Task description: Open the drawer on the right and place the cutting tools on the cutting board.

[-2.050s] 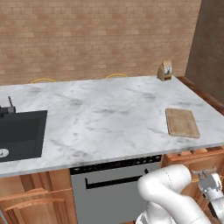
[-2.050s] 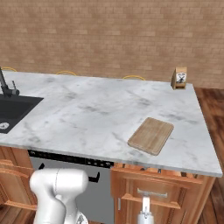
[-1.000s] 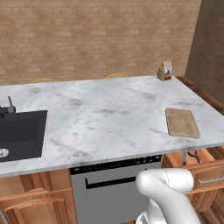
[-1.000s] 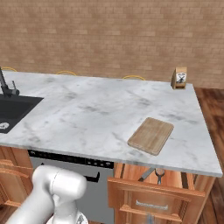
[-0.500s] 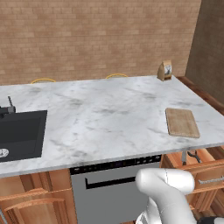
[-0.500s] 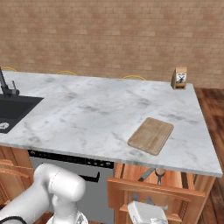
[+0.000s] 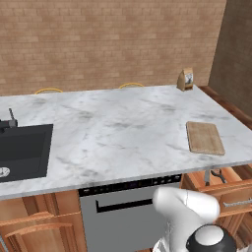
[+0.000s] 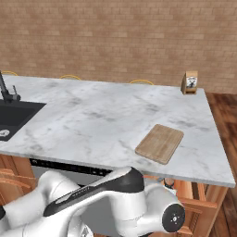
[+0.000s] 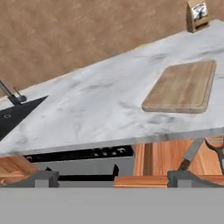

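Notice that your arm was folded low in front of the island, its white links bunched below the counter edge in both base views, with the hand camera looking down and across the marble countertop from above counter height. The drawer stood pulled out beneath the right end of the counter, its warm-brown front and slim silver bar handle facing you, its long axis running along the counter edge. Inside it you could see the cutting tools: a grey blade-like piece lying slanted, its tip pointing up and right in the hand view, and beside it a dark looped utensil at the right edge of that view. The cutting board lay flat on the counter right above the drawer, near the front edge, with its long axis running from the front edge toward the brick wall; nothing rested on it. Your gripper had its fingers spread wide, one dark tip low at the left and the other low at the right of the hand view, nothing between them and nothing touched. A small brown paper bag stood upright at the far right corner, and the black sink sat well apart at the left end, left of the grey dishwasher front.
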Controlling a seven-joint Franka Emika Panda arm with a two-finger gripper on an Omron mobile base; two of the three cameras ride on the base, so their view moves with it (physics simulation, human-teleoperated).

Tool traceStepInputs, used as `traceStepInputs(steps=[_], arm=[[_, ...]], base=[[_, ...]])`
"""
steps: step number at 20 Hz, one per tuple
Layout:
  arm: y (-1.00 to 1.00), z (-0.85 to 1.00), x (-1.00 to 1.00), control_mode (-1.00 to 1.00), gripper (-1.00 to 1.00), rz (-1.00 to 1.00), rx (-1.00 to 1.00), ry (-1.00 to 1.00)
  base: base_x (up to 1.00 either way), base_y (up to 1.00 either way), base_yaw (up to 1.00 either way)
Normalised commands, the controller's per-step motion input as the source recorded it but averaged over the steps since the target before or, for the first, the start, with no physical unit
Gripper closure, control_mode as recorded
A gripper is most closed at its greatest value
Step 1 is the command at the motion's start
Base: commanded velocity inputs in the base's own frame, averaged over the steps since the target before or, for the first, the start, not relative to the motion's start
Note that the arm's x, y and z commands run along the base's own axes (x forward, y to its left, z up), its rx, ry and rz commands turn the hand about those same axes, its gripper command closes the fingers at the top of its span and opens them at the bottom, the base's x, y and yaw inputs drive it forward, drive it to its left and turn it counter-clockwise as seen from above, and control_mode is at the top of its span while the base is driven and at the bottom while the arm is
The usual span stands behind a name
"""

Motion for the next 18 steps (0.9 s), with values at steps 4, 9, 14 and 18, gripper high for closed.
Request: traceStepInputs(steps=[4,9,14,18], arm=[[0.43,0.08,0.42,-1.0,-1.0,-0.01,-0.38,0.63],[0.17,-0.07,0.24,-1.0,-1.0,-0.07,-0.09,0.44],[0.05,-0.1,0.17,-1.0,-1.0,-0.04,0.0,0.22],[0.0,-0.19,0.3,-1.0,-1.0,0.0,-0.03,0.1]], base=[[0.0,0.0,0.0],[0.0,0.0,0.0],[0.0,0.0,0.0],[0.0,0.0,0.0]])
